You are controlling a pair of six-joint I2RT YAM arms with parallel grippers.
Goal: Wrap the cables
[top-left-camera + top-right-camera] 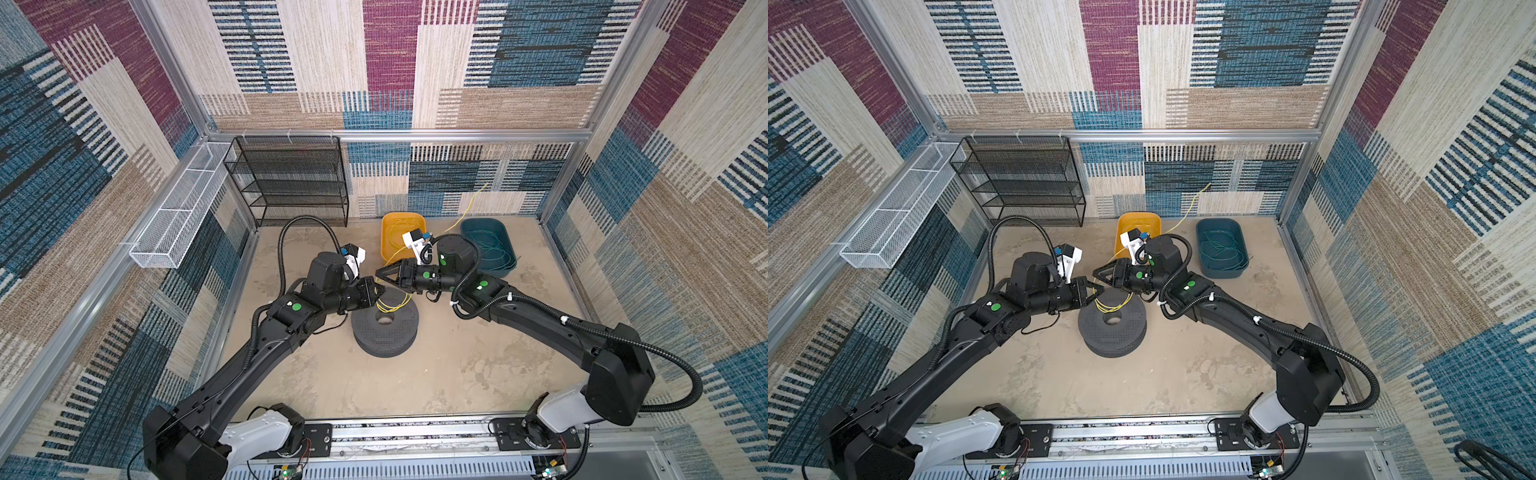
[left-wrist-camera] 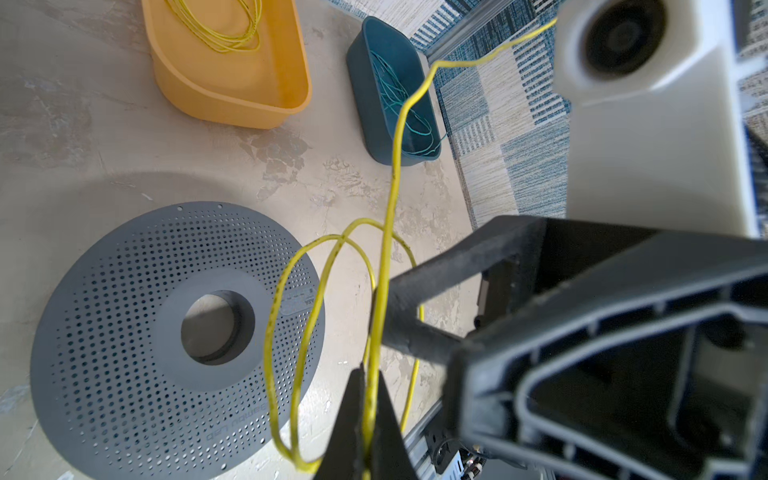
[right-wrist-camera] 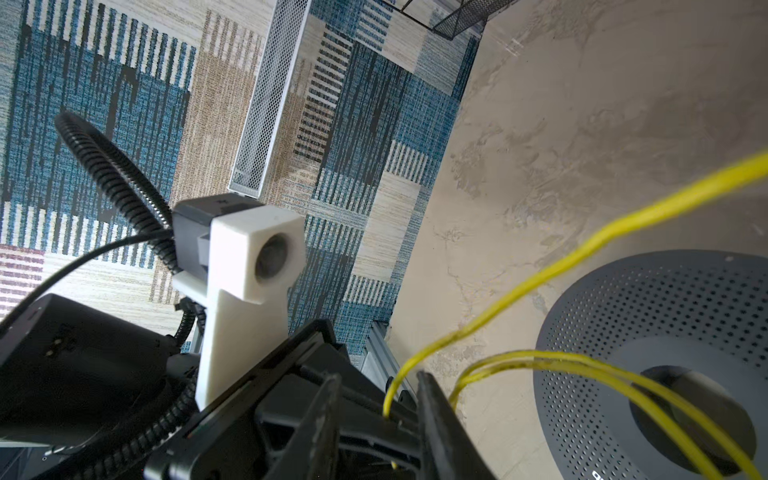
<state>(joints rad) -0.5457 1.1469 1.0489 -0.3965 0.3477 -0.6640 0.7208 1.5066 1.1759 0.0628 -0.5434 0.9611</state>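
Beige tabletop point(image 1: 457, 365) with grey spool point(image 1: 384, 328). Your left gripper point(image 2: 368, 386) pinches the yellow cable point(image 2: 392, 199) at the spool's edge. Your right gripper point(image 3: 376, 376) straddles it, narrow gap, grip unclear.

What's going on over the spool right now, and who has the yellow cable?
The left gripper is shut on loose loops of the cable, which hang over the spool, not wound on it. The right gripper faces it close by, fingers apart around the strand that runs off toward the back. More yellow loops lie in the yellow bin, green ones in the teal bin.
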